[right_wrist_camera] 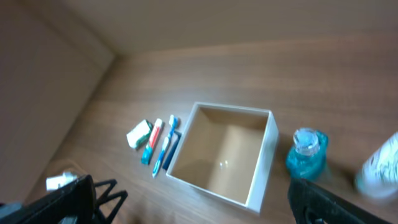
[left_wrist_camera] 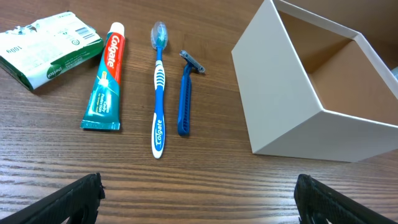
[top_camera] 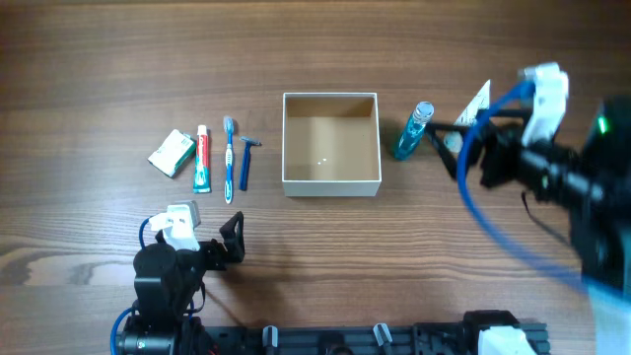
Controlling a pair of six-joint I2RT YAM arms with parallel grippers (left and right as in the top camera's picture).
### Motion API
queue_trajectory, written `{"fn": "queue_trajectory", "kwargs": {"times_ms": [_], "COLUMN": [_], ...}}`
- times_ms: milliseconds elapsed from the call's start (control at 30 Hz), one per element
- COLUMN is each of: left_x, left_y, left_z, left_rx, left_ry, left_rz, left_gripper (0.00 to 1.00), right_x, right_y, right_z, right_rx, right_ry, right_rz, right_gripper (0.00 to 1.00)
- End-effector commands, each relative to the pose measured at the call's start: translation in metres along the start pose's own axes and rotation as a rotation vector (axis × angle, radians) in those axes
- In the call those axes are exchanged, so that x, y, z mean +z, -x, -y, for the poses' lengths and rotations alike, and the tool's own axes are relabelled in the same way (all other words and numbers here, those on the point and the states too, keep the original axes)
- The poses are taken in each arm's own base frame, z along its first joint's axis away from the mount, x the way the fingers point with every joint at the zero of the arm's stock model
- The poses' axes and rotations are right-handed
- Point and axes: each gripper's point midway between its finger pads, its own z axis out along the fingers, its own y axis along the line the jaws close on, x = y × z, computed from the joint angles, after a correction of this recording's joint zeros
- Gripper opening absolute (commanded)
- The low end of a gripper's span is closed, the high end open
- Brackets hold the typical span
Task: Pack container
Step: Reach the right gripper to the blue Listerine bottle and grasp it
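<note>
The container [top_camera: 331, 184], a square white box with a tan inside, sits mid-table and holds nothing; it also shows in the left wrist view [left_wrist_camera: 292, 118] and the right wrist view [right_wrist_camera: 262, 167]. Left of it lie a green soap box [top_camera: 172, 152], a toothpaste tube [top_camera: 201, 158], a blue toothbrush [top_camera: 229, 158] and a blue razor [top_camera: 246, 161]. A blue bottle [top_camera: 414, 130] stands right of the box, with a white tube [top_camera: 476, 102] beyond it. My left gripper [top_camera: 234, 240] is open and empty near the front edge. My right gripper [top_camera: 450, 146] is open and empty, raised beside the bottle.
The left wrist view shows the soap box [left_wrist_camera: 46, 50], toothpaste [left_wrist_camera: 104, 78], toothbrush [left_wrist_camera: 158, 87] and razor [left_wrist_camera: 185, 93] in a row ahead of the open fingers [left_wrist_camera: 199, 202]. The right wrist view shows the bottle [right_wrist_camera: 306, 152] and the white tube [right_wrist_camera: 379, 165].
</note>
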Motion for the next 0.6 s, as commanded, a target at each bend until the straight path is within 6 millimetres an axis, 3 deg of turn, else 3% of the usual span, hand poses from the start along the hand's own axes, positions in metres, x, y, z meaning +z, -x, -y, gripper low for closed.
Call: {"fn": "queue_trajectory", "kwargs": {"times_ms": [0, 167, 267, 467, 567], "left_x": [0.001, 0.001, 0.001, 0.001, 0.001], "left_y": [-0.006, -0.006, -0.006, -0.006, -0.006], "left_z": [0.007, 0.007, 0.007, 0.007, 0.007], "left_rx": [0.022, 0.022, 0.022, 0.022, 0.022], "left_ry": [-0.044, -0.044, -0.044, -0.044, -0.044], "left_rz": [-0.018, -0.018, -0.018, -0.018, -0.018], "left_gripper": [1.0, 1.0, 1.0, 1.0, 1.0], "right_x": [0.037, 0.094, 0.12, 0.16, 0.176], "right_y": [0.011, 0.006, -0.007, -0.04, -0.057], "right_z": [0.035, 0.062, 0.091, 0.121, 0.134], "right_rx": [0.122, 0.11, 0.269, 0.381, 0.399], "right_ry": [-0.21, -0.443, -0.549, -0.628, -0.659], "right_rz": [-0.131, -0.312, -0.355, -0.471, -0.533], "right_gripper": [1.0, 1.0, 1.0, 0.97, 0.91]}}
